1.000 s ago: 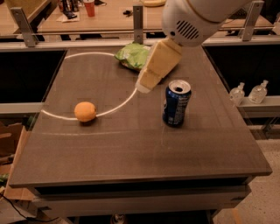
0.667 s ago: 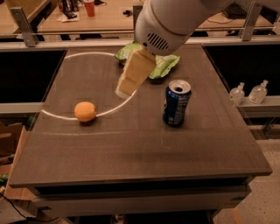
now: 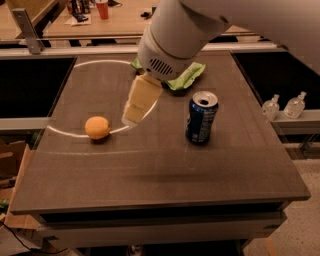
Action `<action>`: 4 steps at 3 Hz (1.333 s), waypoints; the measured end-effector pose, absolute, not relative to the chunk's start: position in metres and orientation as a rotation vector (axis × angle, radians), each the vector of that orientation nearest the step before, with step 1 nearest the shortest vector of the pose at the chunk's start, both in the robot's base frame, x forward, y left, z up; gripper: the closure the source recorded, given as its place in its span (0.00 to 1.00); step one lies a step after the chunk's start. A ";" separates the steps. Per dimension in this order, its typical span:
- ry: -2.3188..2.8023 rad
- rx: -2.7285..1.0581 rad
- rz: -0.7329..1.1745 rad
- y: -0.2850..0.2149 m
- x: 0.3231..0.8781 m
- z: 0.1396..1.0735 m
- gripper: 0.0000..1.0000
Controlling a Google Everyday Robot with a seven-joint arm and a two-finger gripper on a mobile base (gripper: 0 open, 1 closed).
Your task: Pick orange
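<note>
The orange (image 3: 97,127) sits on the bench (image 3: 165,200), well to the left of the blue soda can (image 3: 202,117) and about level with the can's lower half. It lies right on a thin white curved line (image 3: 102,61) that loops across the bench top to the left of the can. Nothing is touching the orange.

My tool (image 3: 132,116) hangs between the orange and the can, nearer the orange. It is tilted, with its pale tip pointing down and to the left. The tip is well above the height of the orange and apart from it. From this side the tool reads as one cream wedge, so I cannot tell how far open it is. I see nothing held in it. The big white housing of my arm (image 3: 175,35) rises from the tool, up and to the left of the can.

The can stands upright with its opened top showing. A crumpled green bag (image 3: 187,77) lies behind the can, a little to its left, and my arm partly covers it.

Two small clear bottles (image 3: 272,106) stand on a lower ledge off the bench, to the right of the can. A red cup (image 3: 102,9) stands on another table far behind the can and to its left.
</note>
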State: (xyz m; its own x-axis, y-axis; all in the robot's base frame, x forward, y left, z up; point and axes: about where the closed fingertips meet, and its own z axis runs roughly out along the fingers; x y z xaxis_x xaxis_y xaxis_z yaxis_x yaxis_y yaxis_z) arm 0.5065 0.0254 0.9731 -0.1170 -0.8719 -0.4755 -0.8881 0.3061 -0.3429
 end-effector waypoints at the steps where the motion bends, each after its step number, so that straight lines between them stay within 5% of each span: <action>1: 1.973 -1.554 0.059 0.026 0.504 0.970 0.00; 4: 2.094 -1.474 0.164 0.045 0.492 0.877 0.00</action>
State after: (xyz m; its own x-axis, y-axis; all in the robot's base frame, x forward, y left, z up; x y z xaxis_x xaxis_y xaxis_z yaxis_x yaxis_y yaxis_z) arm 0.4918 0.0446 0.8771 -0.2321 -0.8270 -0.5120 -0.8968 0.3858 -0.2167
